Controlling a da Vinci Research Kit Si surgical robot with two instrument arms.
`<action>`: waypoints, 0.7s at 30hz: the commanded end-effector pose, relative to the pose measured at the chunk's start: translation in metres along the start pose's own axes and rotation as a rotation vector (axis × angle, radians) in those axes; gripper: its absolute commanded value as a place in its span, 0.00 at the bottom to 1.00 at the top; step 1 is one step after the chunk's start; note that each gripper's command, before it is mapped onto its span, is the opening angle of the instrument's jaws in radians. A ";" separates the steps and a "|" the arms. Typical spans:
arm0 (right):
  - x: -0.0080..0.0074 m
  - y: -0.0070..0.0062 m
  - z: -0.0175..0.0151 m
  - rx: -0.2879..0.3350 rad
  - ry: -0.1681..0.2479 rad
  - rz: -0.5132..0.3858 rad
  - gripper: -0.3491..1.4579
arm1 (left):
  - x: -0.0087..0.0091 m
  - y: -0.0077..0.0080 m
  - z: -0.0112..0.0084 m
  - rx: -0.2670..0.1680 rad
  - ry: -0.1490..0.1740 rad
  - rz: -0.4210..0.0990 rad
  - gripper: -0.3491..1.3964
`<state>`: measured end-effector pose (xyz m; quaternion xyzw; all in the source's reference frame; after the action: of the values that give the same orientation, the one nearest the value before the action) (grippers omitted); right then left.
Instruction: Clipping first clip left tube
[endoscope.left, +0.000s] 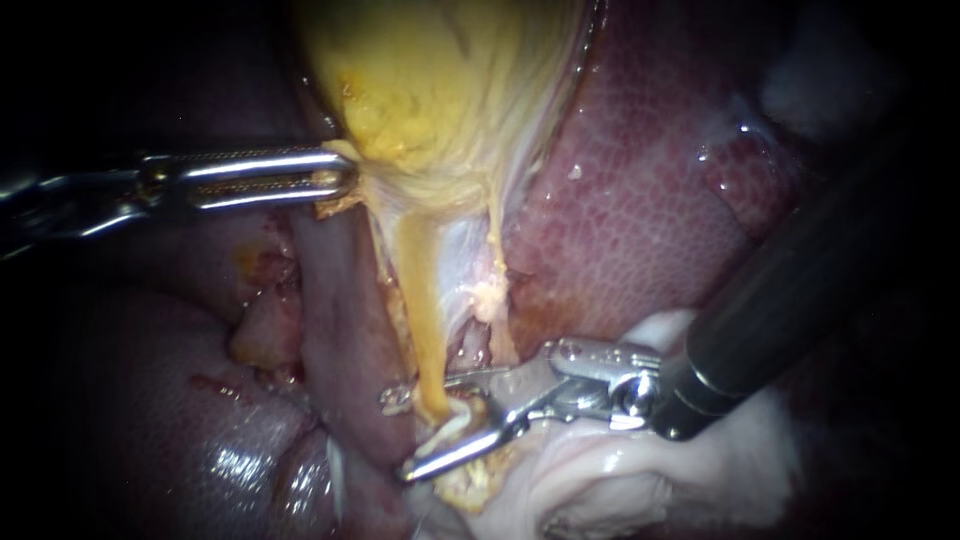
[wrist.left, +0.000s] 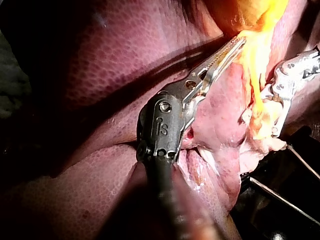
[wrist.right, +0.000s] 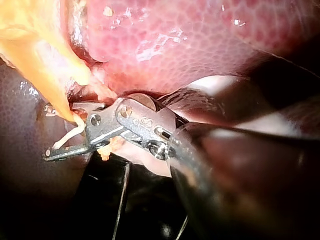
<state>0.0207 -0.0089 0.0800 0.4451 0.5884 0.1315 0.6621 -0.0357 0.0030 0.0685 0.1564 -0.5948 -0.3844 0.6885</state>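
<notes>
Reddish-brown, finely mottled liver (endoscope.left: 640, 200) is forming the wet surface all round the work and is glistening beside both instruments. Pale whitish tissue (endoscope.left: 640, 470) is lying under the right instrument's dark shaft. Beyond the tissue the surroundings are falling away into darkness; in the right wrist view a dark area (wrist.right: 100, 210) is showing under the jaws with thin pale lines crossing it, and I cannot tell what they are. The yellow gallbladder (endoscope.left: 450, 90) is hanging ahead of the left instrument (endoscope.left: 345, 180), whose long jaws are lying together and gripping the gallbladder's lower edge at their tips. The left wrist view is showing the same hold, the toothed jaws of the left instrument (wrist.left: 240, 42) ending in yellow tissue. From the gallbladder the left tube (endoscope.left: 425, 310), a thin yellow strand, is running down and passing between the jaws of the right instrument (endoscope.left: 400, 435). Those jaws are standing apart with a clear gap, one on each side of the tube, not clamped on it. In the right wrist view the tube (wrist.right: 60, 95) is entering the spread jaws of the right instrument (wrist.right: 48, 131). A whitish curved piece (wrist.right: 67, 137) is sitting between the jaws against the tube; whether it is a clip I cannot tell.
</notes>
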 end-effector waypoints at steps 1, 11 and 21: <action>0.0000 0.0001 -0.0002 0.004 -0.002 -0.002 0.46 | 0.0000 0.0000 0.0000 0.000 0.000 0.000 0.00; -0.0005 0.0016 -0.0022 -0.018 -0.028 0.077 0.00 | 0.0000 0.0000 -0.0003 0.000 0.000 0.000 0.00; -0.0006 0.0015 -0.0022 -0.020 -0.027 0.077 0.00 | 0.0000 -0.0001 -0.0004 0.000 0.000 0.000 0.00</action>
<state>0.0191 -0.0074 0.0817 0.4626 0.5602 0.1566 0.6691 -0.0354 0.0028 0.0683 0.1571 -0.5949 -0.3838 0.6885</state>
